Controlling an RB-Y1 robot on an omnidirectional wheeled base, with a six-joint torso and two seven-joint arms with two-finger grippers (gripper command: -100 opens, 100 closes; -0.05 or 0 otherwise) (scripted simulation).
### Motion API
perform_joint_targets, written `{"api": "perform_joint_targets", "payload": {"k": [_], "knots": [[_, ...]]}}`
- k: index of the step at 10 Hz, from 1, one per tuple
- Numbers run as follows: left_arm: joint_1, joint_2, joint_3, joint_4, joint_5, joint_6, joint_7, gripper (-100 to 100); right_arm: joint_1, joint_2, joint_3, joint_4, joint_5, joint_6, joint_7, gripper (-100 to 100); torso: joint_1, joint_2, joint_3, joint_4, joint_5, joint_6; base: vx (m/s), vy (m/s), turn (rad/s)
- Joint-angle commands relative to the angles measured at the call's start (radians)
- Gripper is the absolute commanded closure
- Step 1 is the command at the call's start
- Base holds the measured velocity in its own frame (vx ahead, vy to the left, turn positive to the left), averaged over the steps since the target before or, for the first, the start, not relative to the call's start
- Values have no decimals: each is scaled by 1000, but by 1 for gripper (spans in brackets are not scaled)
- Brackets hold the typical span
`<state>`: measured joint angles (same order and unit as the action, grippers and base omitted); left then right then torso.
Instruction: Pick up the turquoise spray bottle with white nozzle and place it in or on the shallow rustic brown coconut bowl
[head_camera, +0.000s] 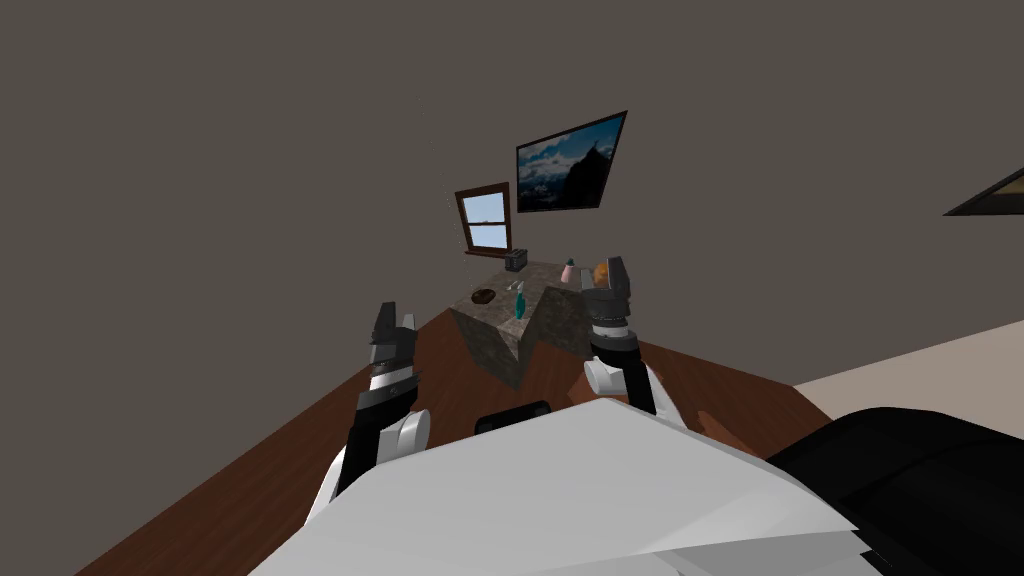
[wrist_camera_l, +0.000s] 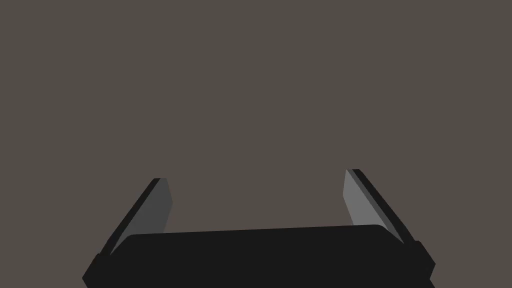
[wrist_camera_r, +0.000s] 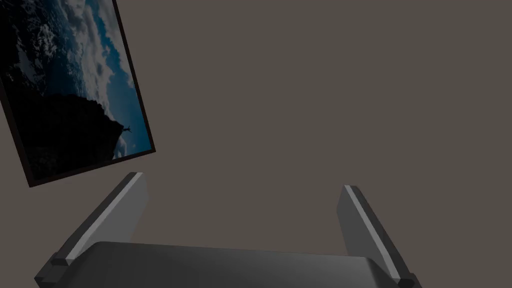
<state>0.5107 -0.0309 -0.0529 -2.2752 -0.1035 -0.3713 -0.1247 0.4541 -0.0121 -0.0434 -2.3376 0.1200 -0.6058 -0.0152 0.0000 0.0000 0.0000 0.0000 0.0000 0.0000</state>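
A small turquoise spray bottle (head_camera: 519, 303) with a pale nozzle stands upright near the front edge of a stone-patterned counter (head_camera: 500, 345) ahead of me. A shallow dark brown bowl (head_camera: 483, 296) lies on the same top, a short way left of the bottle. My left gripper (head_camera: 394, 327) is raised in front of my chest, open and holding nothing, well short of the counter. My right gripper (head_camera: 612, 272) is raised to the right of the bottle, also open with nothing between its fingers. Both sets of fingers (wrist_camera_l: 159, 205) (wrist_camera_r: 131, 200) stand wide apart in the wrist views.
On the counter's far side sit a dark toaster-like box (head_camera: 516, 261), a pink bottle (head_camera: 568, 271) and an orange object (head_camera: 600, 272). A window (head_camera: 485, 220) and a framed picture (head_camera: 568, 165) hang on the grey wall behind. Brown wood floor (head_camera: 300, 430) lies between me and the counter.
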Motion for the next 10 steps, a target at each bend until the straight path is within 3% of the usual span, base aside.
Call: {"api": "perform_joint_targets", "payload": {"k": [1, 5, 10], "knots": [[0, 0, 0, 0, 0, 0, 0, 0, -5, -30, -3, 10, 5, 9, 5, -100, 0, 0, 0, 0, 0, 0, -1, 26, 0], [0, 0, 0, 0, 0, 0, 0, 0, -36, -108, -18, 65, 31, 57, 36, -100, 4, -1, 0, 0, 1, 0, 5, 65, -6], [0, 0, 0, 0, 0, 0, 0, 0, -96, -168, -48, 174, 85, 154, 97, -100, 7, -4, -2, -1, 2, 0, 33, 113, -8]]}}
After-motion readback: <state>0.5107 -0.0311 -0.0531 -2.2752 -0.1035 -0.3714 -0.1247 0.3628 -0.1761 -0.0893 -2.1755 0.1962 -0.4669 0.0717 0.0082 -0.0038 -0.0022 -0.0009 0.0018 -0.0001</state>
